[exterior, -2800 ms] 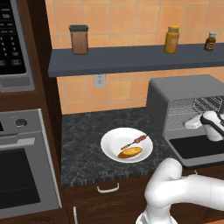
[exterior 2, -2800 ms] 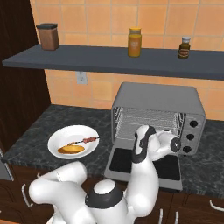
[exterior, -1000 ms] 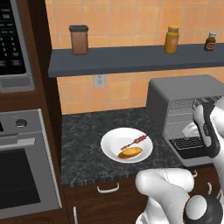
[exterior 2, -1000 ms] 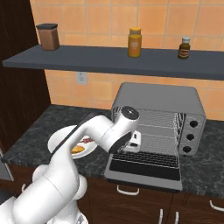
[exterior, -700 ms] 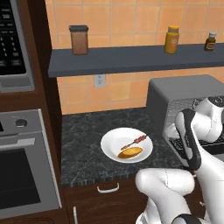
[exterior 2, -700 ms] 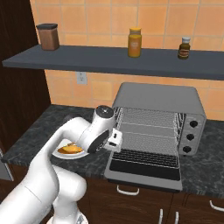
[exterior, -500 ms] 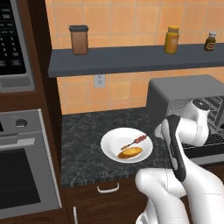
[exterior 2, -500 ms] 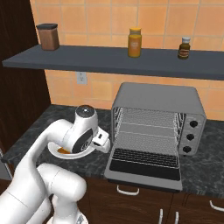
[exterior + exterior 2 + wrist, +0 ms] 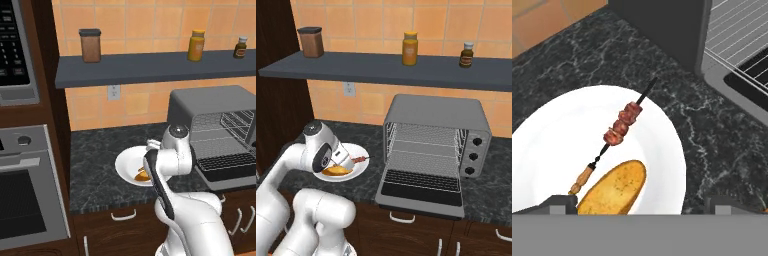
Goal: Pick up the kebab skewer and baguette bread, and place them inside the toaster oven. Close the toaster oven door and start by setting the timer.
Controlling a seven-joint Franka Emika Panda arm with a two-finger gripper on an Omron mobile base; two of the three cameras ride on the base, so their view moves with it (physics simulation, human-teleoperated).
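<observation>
White plate (image 9: 557,145) is sitting on the black speckled counter (image 9: 712,135), carrying both food items: the kebab skewer (image 9: 619,130) is lying diagonally across it with its dark tip overhanging the rim toward the oven, and the baguette bread (image 9: 614,189) is resting just beside the skewer's wooden handle end. Neither item is being held. In the hand view the gripper (image 9: 642,202) is hanging over the near edge of the plate with its jaws standing wide apart and nothing between them; one fingertip is sitting close to the skewer handle, the other off the plate over the counter.

To one side of the plate the toaster oven (image 9: 438,117) is standing with the toaster oven door (image 9: 421,190) folded down flat and the wire rack (image 9: 423,150) exposed, so the cavity is ready for loading.

Risk assessment: the skewer is thin and lying nearly flat, so a descent that is misaligned is likely to close on the plate or pinch only the stick and let it pivot. The bread is lying so near the handle that a finger could nudge it or trap both items together. A hard contact on the rim could tip or slide the plate
</observation>
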